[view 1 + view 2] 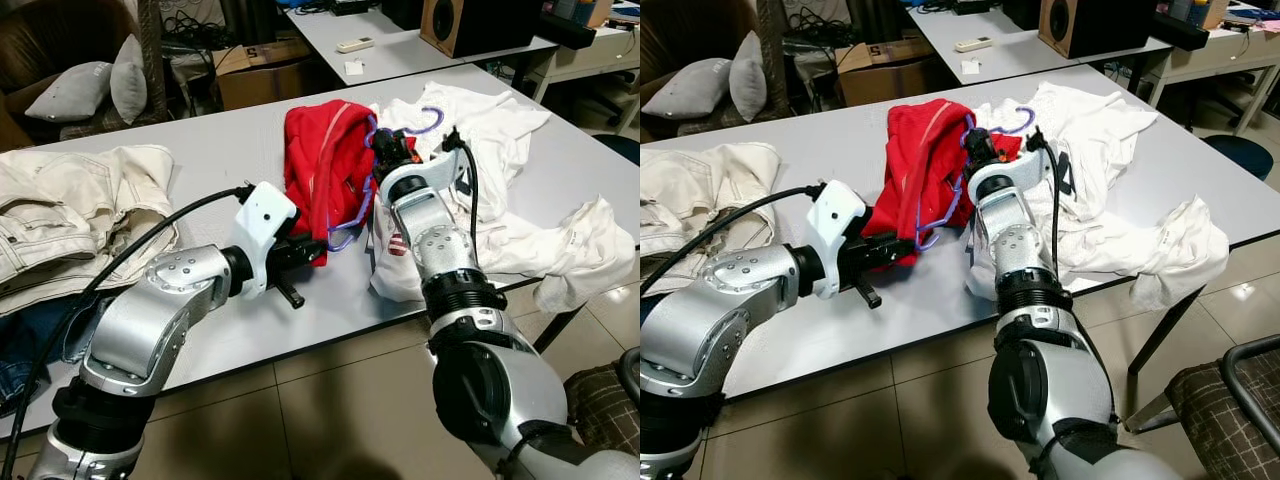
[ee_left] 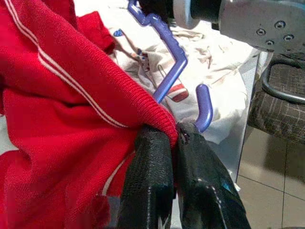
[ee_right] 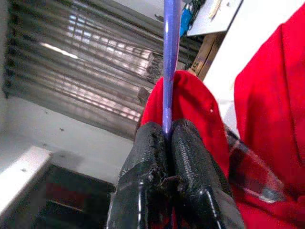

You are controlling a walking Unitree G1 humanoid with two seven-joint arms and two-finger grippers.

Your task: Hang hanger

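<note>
We pinch the purple hanger (image 1: 352,215) in our right gripper (image 3: 167,136), fingers clenched on its thin bar, while our left gripper (image 2: 174,133), at seven o'clock of it, clamps the red sweater's (image 1: 325,165) hem. The hanger lies partly threaded through the sweater on the grey table (image 1: 220,140); seating the garment and hanging it both remain.

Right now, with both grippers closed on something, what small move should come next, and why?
Probably the left gripper should tug the red garment hem farther over the purple hanger. The right gripper is clamped on the hanger's bar, and a hanger end still pokes out bare below the hem.
</note>
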